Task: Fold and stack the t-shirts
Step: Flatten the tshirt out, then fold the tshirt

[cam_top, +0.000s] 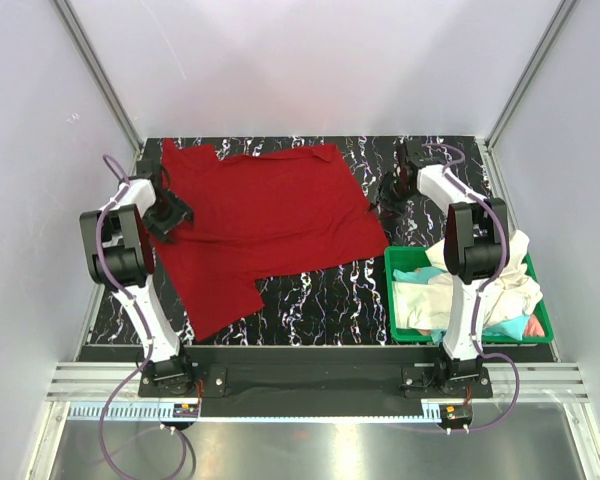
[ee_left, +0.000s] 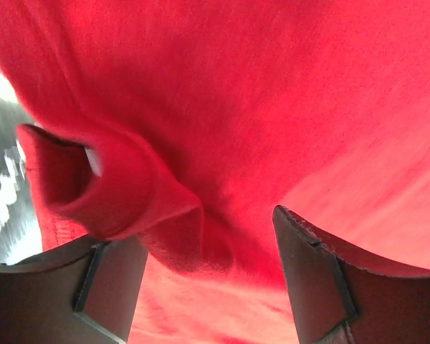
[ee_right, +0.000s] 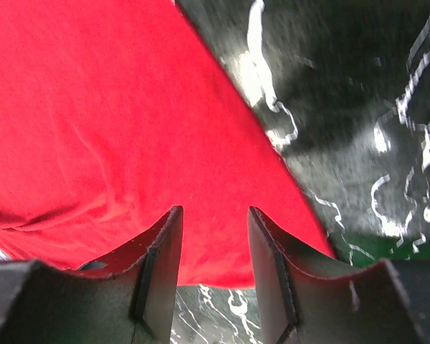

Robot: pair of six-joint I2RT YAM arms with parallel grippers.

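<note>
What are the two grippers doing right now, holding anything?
Left gripper: open, over a raised fold of the red t-shirt.
Right gripper: open, holding nothing, above the shirt's edge.

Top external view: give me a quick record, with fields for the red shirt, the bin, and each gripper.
red t-shirt: spread out on the black marbled table, unfolded
green bin: near right, holds crumpled cream, teal and pinkish shirts
left gripper: open, over a bunched fold at the shirt's left side
right gripper: open, at the shirt's right edge
</note>
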